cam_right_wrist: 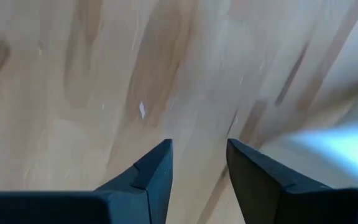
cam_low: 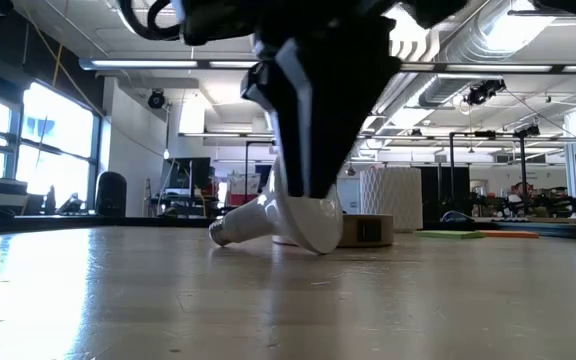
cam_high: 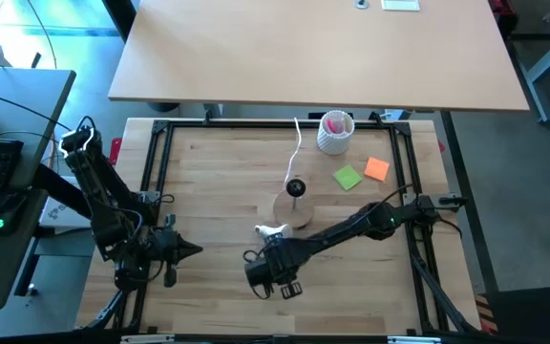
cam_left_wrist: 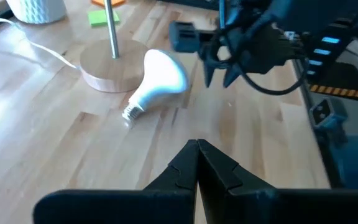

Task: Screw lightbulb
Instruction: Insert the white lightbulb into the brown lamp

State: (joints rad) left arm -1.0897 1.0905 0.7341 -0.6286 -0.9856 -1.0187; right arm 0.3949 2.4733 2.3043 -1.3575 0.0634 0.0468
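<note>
The desk (cam_high: 208, 182) is pale wood in jointed strips with a smooth, faintly shiny finish. The lightbulb (cam_left_wrist: 160, 78) has a smooth matt white globe and a ribbed silvery metal base, and lies against a round stand (cam_left_wrist: 107, 68) of light wood with a thin metal stem. Both hands look like matt black plastic, the right hand (cam_right_wrist: 199, 165) and the left hand (cam_left_wrist: 197, 163) alike.

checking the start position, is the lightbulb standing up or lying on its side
Lying on its side. The lightbulb rests on the table beside the wooden stand, its screw base pointing sideways, not in the socket.
</note>
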